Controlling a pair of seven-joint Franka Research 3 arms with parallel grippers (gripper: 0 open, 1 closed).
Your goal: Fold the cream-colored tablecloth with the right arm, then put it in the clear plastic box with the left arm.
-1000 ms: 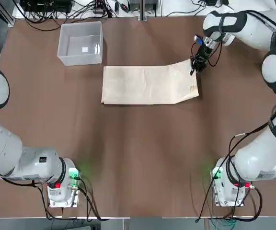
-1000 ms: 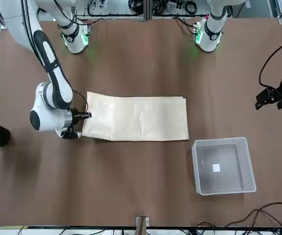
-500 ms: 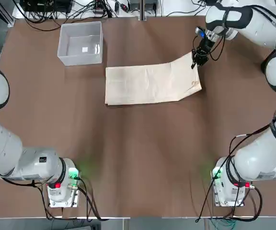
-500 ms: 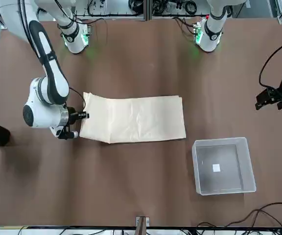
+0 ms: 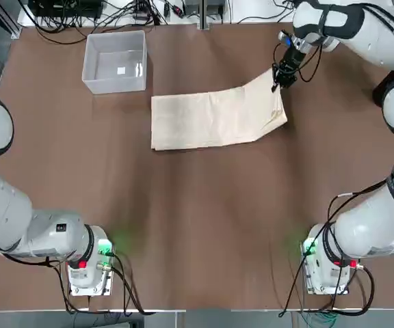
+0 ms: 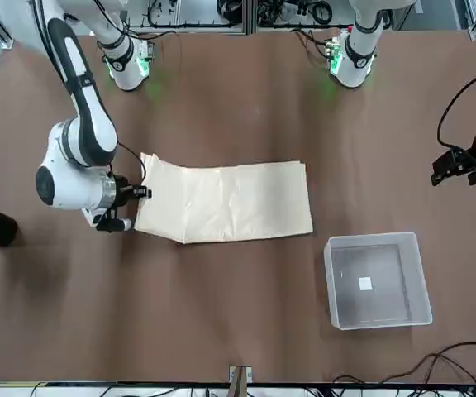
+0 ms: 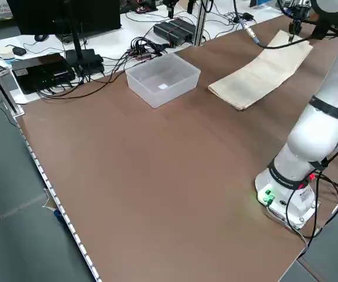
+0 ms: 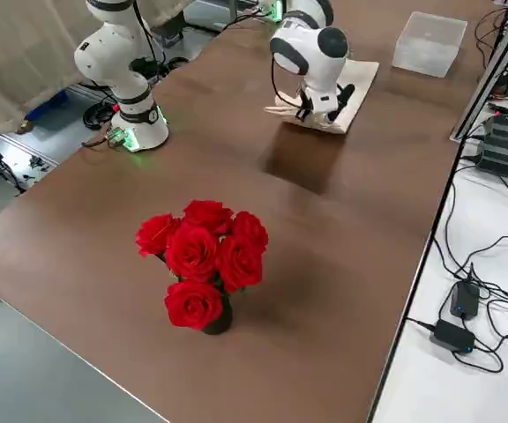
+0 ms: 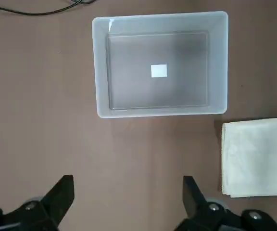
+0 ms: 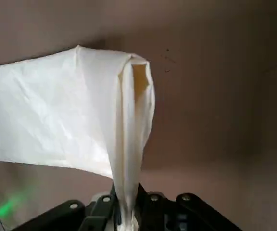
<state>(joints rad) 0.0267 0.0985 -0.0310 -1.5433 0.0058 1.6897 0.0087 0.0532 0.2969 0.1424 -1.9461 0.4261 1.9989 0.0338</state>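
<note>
The cream-colored tablecloth (image 5: 211, 121) lies as a long folded rectangle across the far middle of the table. Its far right corner is pulled up off the surface. My right gripper (image 5: 277, 82) is shut on that corner; in the right wrist view the fabric (image 10: 81, 110) hangs bunched from between the closed fingers. The front view shows the same grip (image 6: 132, 208) at the tablecloth's (image 6: 230, 203) end. The clear plastic box (image 5: 115, 85) stands empty at the far left, a white label inside. My left gripper (image 9: 128, 185) hovers open above the table beside the box (image 9: 160, 110).
A vase of red roses (image 8: 205, 256) stands on the robot's right part of the table, well away from the cloth. Cables and electronics (image 7: 175, 29) lie beyond the far edge. Bare brown tabletop (image 5: 197, 219) stretches between the cloth and the arm bases.
The right gripper has lifted the cloth's corner higher and moved it toward the far edge. The cloth has slid slightly to the robot's right. The left arm has not moved.
</note>
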